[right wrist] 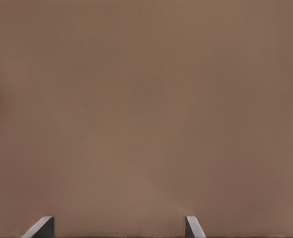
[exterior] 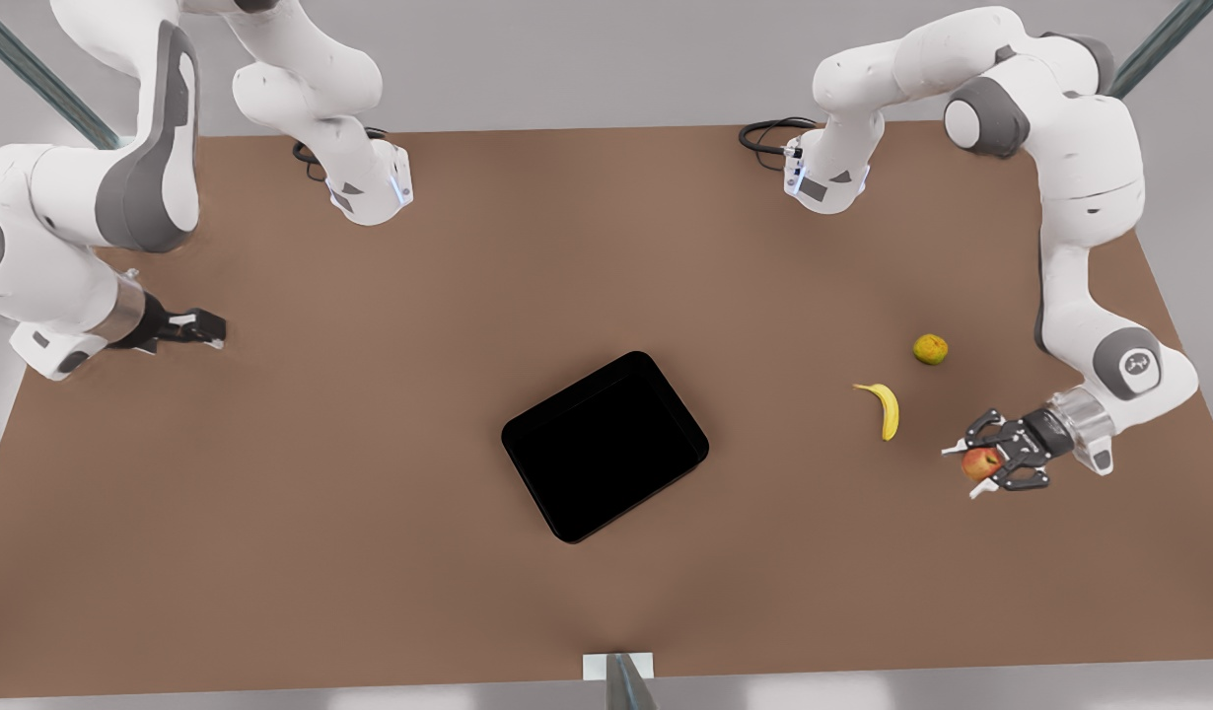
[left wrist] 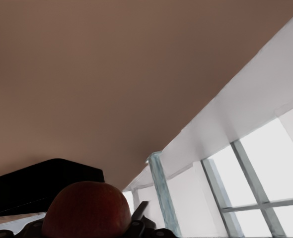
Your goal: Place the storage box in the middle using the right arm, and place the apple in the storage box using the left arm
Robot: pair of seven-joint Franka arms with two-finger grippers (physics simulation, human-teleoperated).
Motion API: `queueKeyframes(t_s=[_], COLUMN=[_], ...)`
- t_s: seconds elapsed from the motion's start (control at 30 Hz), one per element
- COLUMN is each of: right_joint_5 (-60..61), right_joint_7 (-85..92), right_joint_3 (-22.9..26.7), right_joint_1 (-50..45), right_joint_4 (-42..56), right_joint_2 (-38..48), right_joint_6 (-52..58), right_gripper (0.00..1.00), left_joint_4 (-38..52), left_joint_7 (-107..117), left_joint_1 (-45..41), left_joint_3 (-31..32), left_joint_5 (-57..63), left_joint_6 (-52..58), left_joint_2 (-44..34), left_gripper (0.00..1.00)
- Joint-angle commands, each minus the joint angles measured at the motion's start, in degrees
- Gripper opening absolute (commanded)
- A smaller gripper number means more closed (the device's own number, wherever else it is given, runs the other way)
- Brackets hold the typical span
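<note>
Your storage box (exterior: 605, 446) sits mid-table, so that step looks done; the right gripper (exterior: 200, 327) waits well off toward the front view's left of it, fingers spread and empty. The left gripper (exterior: 983, 461) is clamped on the apple (exterior: 979, 461), probably lifted, far toward the front view's right of the box past the banana (exterior: 887, 408), so you still need the carry and drop.

Plain brown tabletop (exterior: 370, 473), evenly lit. Pale grey wall (exterior: 587, 59) behind. Glassy teal struts (exterior: 35, 74) at corners. Bright paned window (left wrist: 265, 178) beyond the edge.
</note>
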State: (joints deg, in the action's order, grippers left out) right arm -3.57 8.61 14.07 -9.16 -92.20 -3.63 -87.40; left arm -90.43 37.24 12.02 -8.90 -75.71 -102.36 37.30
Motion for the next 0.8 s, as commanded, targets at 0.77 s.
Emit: queueKeyframes(t_s=[0.77], right_joint_5=[0.50], right_joint_7=[-0.09], right_joint_3=[-0.10], right_joint_1=[-1.92], right_joint_4=[0.01], right_joint_2=[-2.69], right_joint_6=[1.53], right_gripper=[1.00], left_joint_4=[19.32], left_joint_7=[103.74], left_joint_1=[-21.86], left_joint_3=[41.33], left_joint_5=[70.35], left_joint_6=[-33.87], left_joint_2=[2.42], left_gripper=[0.21])
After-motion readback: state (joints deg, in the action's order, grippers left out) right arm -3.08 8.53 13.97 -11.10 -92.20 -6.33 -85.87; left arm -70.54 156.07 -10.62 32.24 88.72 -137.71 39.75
